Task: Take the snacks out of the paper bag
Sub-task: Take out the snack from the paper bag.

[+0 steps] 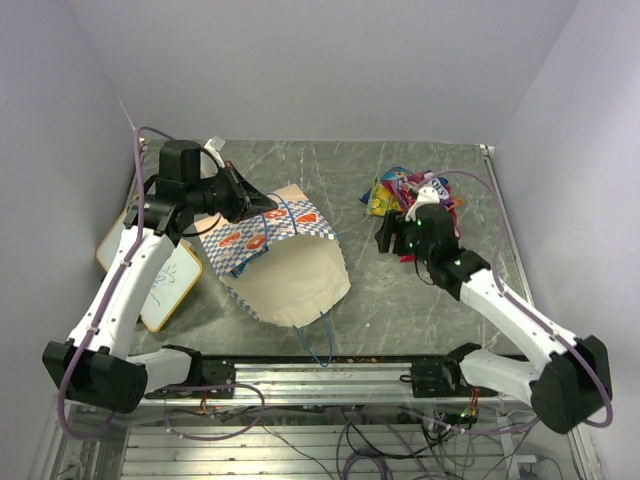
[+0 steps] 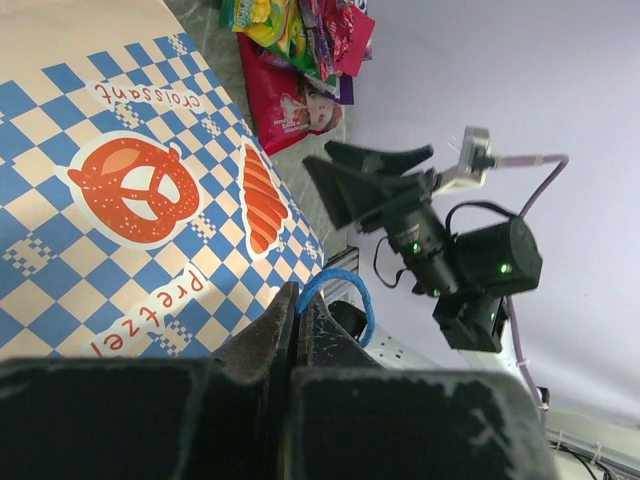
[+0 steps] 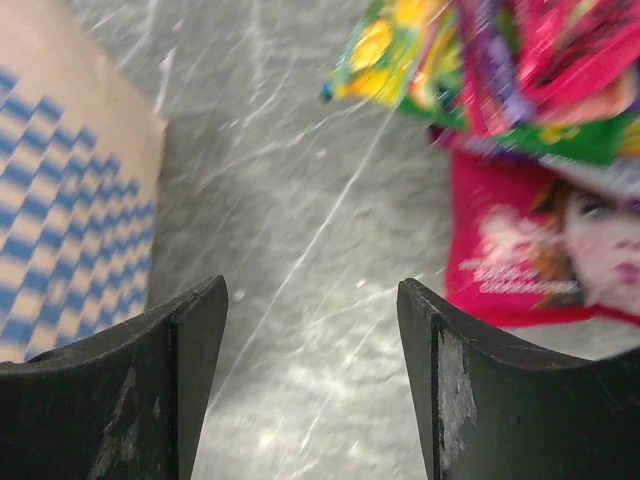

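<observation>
Your left gripper (image 2: 296,330) is pinching the blue handle of the bag (image 1: 295,275), fingers closed; your right gripper (image 3: 312,380) is hovering wide open, holding nothing, just left of the snacks (image 3: 520,60).

Cream paper bag (image 1: 295,275) with blue-and-white checks and orange marks; magenta and yellow-green snacks (image 1: 385,195); grey marbled table (image 1: 400,300)

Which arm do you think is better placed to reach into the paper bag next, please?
Likely right: the right end effector is open and empty between paper bag and snacks, while the left end effector is shut on the bag's blue handle.
</observation>
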`<state>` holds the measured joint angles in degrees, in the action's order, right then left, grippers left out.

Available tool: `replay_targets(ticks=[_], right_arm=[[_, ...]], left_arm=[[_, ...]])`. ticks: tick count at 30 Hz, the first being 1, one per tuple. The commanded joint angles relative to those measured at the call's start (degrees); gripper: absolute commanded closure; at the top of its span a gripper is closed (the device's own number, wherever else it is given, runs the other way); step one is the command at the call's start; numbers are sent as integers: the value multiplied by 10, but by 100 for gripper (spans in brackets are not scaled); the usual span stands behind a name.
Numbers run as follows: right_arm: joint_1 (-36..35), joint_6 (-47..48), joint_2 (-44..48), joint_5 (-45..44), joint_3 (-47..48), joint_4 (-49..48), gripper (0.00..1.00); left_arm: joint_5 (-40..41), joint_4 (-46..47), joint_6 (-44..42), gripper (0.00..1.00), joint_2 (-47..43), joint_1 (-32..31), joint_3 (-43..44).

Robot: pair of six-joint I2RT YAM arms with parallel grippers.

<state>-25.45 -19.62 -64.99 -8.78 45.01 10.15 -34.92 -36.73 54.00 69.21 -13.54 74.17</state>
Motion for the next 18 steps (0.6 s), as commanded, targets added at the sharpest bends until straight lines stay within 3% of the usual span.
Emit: replay_targets(ticks=[1, 5, 9, 15, 18], right_arm=[[-52, -55, 71, 58, -44, -8, 32], [-126, -39, 135, 43, -64, -16, 32], [-205, 64, 180, 59, -76, -34, 33], [-304, 258, 153, 116, -41, 10, 35], [-353, 323, 130, 111, -29, -17, 35]], left_arm=[[-25, 22, -7, 93, 7, 5, 6], [-29, 30, -2, 93, 5, 5, -1], [-32, 41, 6, 93, -1, 5, -12], [-35, 17, -15, 93, 10, 5, 16], [-36, 21, -12, 93, 8, 5, 15]])
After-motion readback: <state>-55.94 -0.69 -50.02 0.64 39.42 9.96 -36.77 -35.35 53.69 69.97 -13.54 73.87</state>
